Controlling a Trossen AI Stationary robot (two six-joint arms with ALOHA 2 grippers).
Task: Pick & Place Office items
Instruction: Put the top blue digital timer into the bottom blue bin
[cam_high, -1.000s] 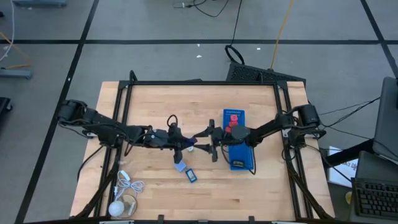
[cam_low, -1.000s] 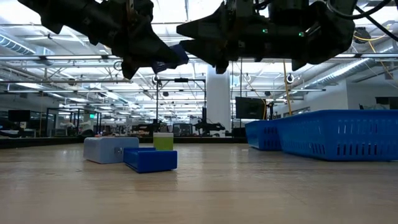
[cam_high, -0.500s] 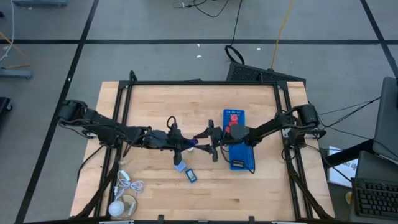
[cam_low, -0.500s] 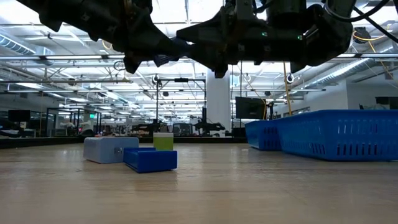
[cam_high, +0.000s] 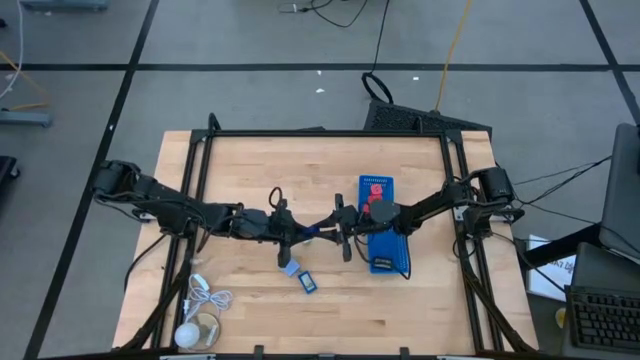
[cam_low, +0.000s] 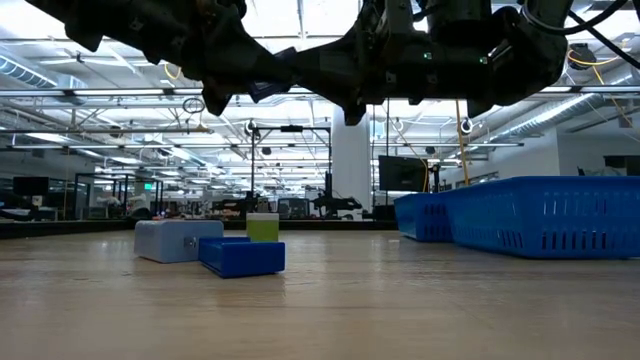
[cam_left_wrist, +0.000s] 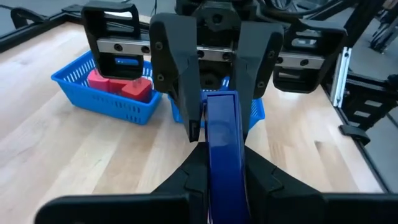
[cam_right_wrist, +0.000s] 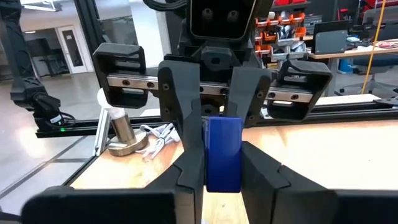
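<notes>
Since a second ago my right gripper has closed in on the blue piece above the middle of the table (cam_high: 250, 160), and my two grippers still meet nose to nose.

From above, my left gripper (cam_high: 304, 234) and my right gripper (cam_high: 330, 229) face each other with a blue piece (cam_high: 316, 231) bridging them. A pale grey-blue piece (cam_high: 290, 268) and a small blue piece (cam_high: 309, 284) lie on the wood just below them, and red pieces (cam_high: 375, 188) sit in the blue tray (cam_high: 384, 252) on my right side.

From table height, both grippers hang well above the wood, and the grey-blue piece (cam_low: 177, 241) and blue piece (cam_low: 241, 256) rest beneath.

From my left wrist, my fingers (cam_left_wrist: 180, 180) are clamped on the blue piece (cam_left_wrist: 222, 149), and the right arm's fingers flank its far end.

From my right wrist, my fingers (cam_right_wrist: 191, 168) stand either side of the blue piece (cam_right_wrist: 222, 152); I cannot tell whether they press on it yet.

The risk I judge is in the handover. If my left lets go before my right grips firmly, the piece drops onto the pieces below. If both pull while clamped, it may twist or slip sideways.
</notes>
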